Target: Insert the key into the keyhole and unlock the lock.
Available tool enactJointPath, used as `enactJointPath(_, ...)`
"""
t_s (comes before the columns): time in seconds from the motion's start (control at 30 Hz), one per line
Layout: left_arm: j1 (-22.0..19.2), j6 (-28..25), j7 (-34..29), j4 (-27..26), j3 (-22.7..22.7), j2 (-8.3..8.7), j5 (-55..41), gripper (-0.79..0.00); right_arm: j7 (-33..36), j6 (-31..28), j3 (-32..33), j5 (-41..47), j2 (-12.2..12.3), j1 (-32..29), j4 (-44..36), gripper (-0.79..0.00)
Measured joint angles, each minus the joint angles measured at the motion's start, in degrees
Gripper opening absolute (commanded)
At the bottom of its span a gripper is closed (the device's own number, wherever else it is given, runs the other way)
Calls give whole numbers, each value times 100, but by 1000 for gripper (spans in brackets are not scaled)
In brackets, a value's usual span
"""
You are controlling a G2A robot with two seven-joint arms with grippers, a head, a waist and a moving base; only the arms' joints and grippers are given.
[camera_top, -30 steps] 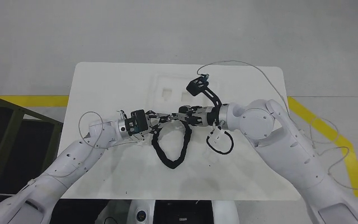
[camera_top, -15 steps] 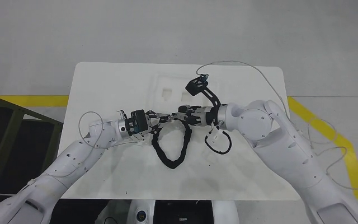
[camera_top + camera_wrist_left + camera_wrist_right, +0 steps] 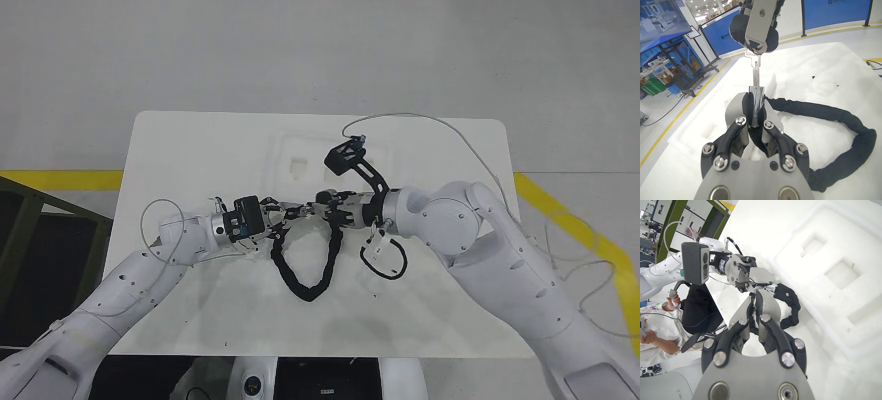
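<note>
A black fabric-covered chain lock [image 3: 305, 275] lies looped on the white table [image 3: 180, 140]. My left gripper [image 3: 755, 113] is shut on its chrome cylinder [image 3: 756, 98], holding it off the table. The silver key [image 3: 755, 66] stands in line with the cylinder, its blade tip inside the keyhole. My right gripper [image 3: 754, 298] is shut on the key's head [image 3: 755, 49]. In the top view the two grippers meet tip to tip at the table's middle, the left gripper [image 3: 278, 214] facing the right gripper [image 3: 312, 210]. The chain [image 3: 791, 306] trails away from the cylinder [image 3: 770, 287].
A white foam tray [image 3: 300, 150] with square recesses lies just behind the grippers. A black cable loop [image 3: 385, 262] hangs from the right arm near the chain. A grey cable [image 3: 440, 122] arcs over the table's far right. The table's near edge lies close below the chain loop.
The right arm's wrist has rolled, swinging its camera bracket and the hanging cable loop toward the left. The left gripper and the lock have stayed in place.
</note>
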Motion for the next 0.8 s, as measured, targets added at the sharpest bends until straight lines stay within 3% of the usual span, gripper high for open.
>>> enactJointPath(0.8,0,0,0,0,0,0,0,-785,148,279,-326,-176,-185,201,197,-785)
